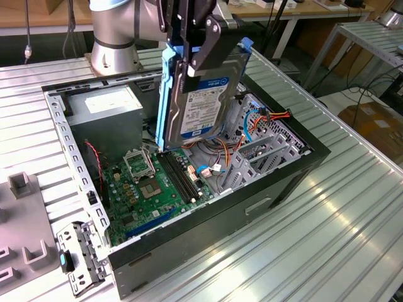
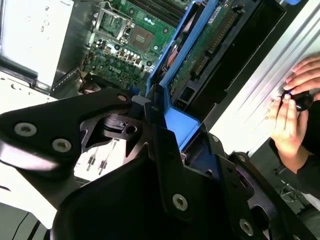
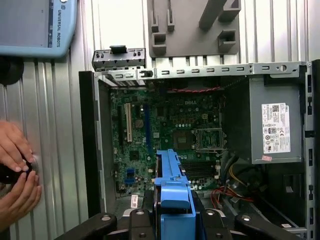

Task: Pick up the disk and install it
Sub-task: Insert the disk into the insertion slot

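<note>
Already the first half looks done: the end effector [image 1: 192,53] is clamped on the top edge of the disk [image 1: 204,94], which hangs on edge, clear of everything, over the middle of the open computer case [image 1: 252,207] standing on the bench [image 1: 352,207], so seating it is not yet done. Room is tight below, with the motherboard [image 1: 151,189] under its lower corner, loose cables [image 1: 252,119] and the grey drive cage [image 1: 264,151] just beside it, the power supply box [image 1: 104,110] opposite, and a person's hands [image 3: 17,175] at the bench edge outside the case wall.
</note>
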Robot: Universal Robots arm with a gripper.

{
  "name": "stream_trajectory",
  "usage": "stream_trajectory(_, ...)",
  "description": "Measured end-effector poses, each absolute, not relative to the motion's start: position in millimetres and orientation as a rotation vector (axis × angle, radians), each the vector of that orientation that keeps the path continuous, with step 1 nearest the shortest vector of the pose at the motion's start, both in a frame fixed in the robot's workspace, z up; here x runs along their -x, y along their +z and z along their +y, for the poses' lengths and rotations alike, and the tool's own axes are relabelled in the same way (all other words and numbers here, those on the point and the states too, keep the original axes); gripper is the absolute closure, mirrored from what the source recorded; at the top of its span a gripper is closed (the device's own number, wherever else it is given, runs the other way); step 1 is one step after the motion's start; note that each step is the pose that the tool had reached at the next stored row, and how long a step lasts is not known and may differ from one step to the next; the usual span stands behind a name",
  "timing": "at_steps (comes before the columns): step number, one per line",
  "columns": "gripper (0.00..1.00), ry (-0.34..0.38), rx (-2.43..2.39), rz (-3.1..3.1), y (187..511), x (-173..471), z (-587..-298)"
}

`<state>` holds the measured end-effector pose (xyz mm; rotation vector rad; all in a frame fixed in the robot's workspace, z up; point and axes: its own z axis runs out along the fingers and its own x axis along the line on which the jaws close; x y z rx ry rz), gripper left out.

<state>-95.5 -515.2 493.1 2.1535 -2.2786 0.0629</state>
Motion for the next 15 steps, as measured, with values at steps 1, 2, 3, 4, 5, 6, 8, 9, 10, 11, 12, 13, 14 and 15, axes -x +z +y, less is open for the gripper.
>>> stream_trajectory(1, 0.63, 0.063, -2.154, -2.279, 493, 92, -515)
stream_trajectory(2, 0.63, 0.063, -2.154, -2.279, 493, 90, -515)
stream_trajectory(3, 0.63, 0.063, -2.154, -2.279, 493, 84, -515)
stream_trajectory(4, 0.63, 0.063, -2.154, -2.278, 493, 80, -515)
stream_trajectory(5, 0.63, 0.063, -2.153, -2.279, 493, 75, -515)
stream_trajectory(6, 0.63, 0.063, -2.154, -2.279, 493, 70, -515)
stream_trajectory(8, 0.63, 0.063, -2.154, -2.279, 493, 57, -515)
stream_trajectory(9, 0.63, 0.063, -2.154, -2.279, 493, 51, -515)
stream_trajectory(10, 0.63, 0.063, -2.154, -2.278, 493, 46, -516)
stream_trajectory(11, 0.63, 0.063, -2.153, -2.278, 493, 44, -518)
stream_trajectory(12, 0.63, 0.063, -2.153, -2.278, 493, 43, -521)
stream_trajectory(13, 0.63, 0.063, -2.154, -2.279, 492, 42, -526)
stream_trajectory(14, 0.63, 0.063, -2.154, -2.279, 492, 42, -530)
stream_trajectory(15, 0.63, 0.063, -2.154, -2.279, 492, 42, -533)
